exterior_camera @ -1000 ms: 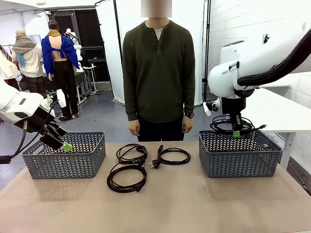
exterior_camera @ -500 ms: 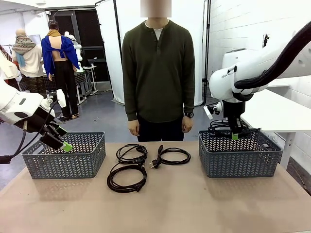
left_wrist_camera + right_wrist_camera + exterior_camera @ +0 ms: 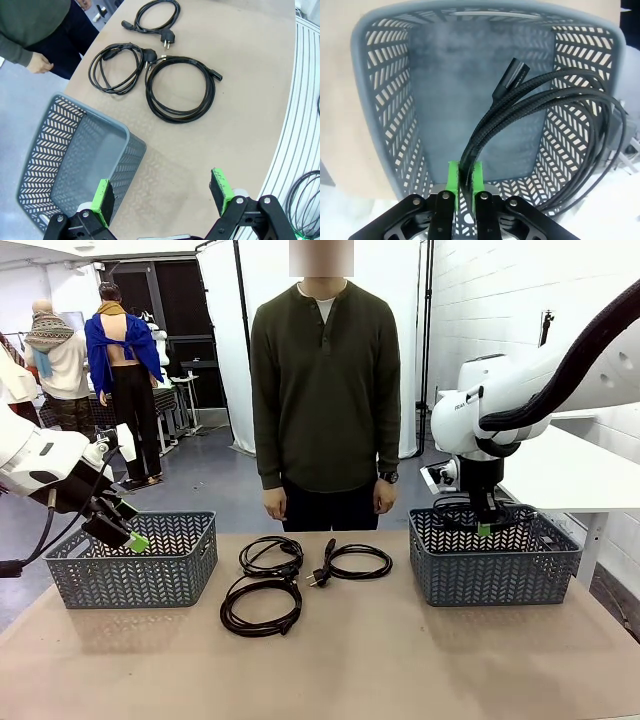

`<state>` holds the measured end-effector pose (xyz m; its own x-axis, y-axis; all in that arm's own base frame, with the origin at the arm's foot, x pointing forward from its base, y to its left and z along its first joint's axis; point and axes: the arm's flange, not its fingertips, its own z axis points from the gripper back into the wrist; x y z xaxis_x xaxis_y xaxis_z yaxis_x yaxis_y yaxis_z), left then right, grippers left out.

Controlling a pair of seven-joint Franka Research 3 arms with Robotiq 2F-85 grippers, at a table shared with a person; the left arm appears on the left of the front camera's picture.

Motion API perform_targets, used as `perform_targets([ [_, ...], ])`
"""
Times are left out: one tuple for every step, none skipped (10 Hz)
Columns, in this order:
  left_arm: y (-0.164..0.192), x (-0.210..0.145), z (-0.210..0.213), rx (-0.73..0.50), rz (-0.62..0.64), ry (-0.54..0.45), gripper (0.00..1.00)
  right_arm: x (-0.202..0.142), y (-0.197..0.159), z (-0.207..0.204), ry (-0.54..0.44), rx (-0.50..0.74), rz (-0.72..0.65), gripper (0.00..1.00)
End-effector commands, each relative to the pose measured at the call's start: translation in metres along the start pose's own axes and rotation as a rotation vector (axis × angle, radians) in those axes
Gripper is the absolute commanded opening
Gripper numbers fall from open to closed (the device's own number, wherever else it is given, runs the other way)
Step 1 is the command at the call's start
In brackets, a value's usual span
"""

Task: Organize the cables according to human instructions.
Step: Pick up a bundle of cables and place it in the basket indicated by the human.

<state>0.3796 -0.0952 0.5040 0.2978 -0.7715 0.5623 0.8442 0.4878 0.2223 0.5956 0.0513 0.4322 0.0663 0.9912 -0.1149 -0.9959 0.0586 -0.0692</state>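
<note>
Left gripper (image 3: 136, 540) hangs above the near rim of the left basket (image 3: 130, 580), tilted down toward the table (image 3: 350, 670). In the left wrist view its green-padded fingers (image 3: 103, 200) are spread wide with nothing between them. The basket (image 3: 35, 165) lies below and to one side of them.

Mid-table, between the two baskets, three coiled black cables lie flat.
- Back cable (image 3: 270, 555) sits nearest the person.
- Front cable (image 3: 262, 607) lies just beside it on the robot's side, the loops touching or nearly so.
- Side cable (image 3: 355, 562) lies to their right, plug pointing at the other two.

All three show in the left wrist view: back (image 3: 117, 67), front (image 3: 182, 90), side (image 3: 155, 15).

The person (image 3: 325, 380) stands at the far edge, arms down, hands (image 3: 274, 504) loosely curled.

Right basket (image 3: 495, 565) sits at the table's right end. Right gripper (image 3: 485, 525) points straight down at its rim. In the right wrist view its pads (image 3: 452, 175) are pinched on a bundle of strands of the fourth cable (image 3: 545, 95). The plug end hangs over the basket's inside (image 3: 385, 100), and the loop bulges out past one wall.
</note>
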Motion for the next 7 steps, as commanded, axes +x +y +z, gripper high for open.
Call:
perform_targets([
  [0.002, -0.002, -0.001, -0.012, -0.003, -0.013, 1.00, -0.004, -0.004, -0.004, -0.036, -0.003, 0.046, 0.13],
  [0.002, -0.002, -0.001, -0.012, -0.003, -0.013, 1.00, -0.005, -0.007, -0.005, -0.041, 0.003, 0.046, 0.33],
  [0.002, -0.002, -0.001, -0.012, -0.003, -0.013, 1.00, -0.005, -0.009, -0.006, -0.040, 0.014, 0.041, 0.52],
  [0.002, -0.002, -0.001, -0.012, -0.003, -0.013, 1.00, -0.005, -0.008, -0.003, -0.054, 0.033, 0.042, 0.72],
  [0.002, -0.002, -0.001, -0.012, -0.003, -0.013, 1.00, -0.005, -0.007, 0.003, -0.046, 0.039, 0.036, 0.91],
  [0.002, -0.002, -0.001, -0.012, -0.003, -0.013, 1.00, -0.005, -0.006, 0.008, -0.047, 0.040, 0.032, 1.00],
  [0.002, -0.002, -0.001, -0.012, -0.003, -0.013, 1.00, -0.005, -0.007, 0.012, -0.045, 0.045, 0.032, 1.00],
])
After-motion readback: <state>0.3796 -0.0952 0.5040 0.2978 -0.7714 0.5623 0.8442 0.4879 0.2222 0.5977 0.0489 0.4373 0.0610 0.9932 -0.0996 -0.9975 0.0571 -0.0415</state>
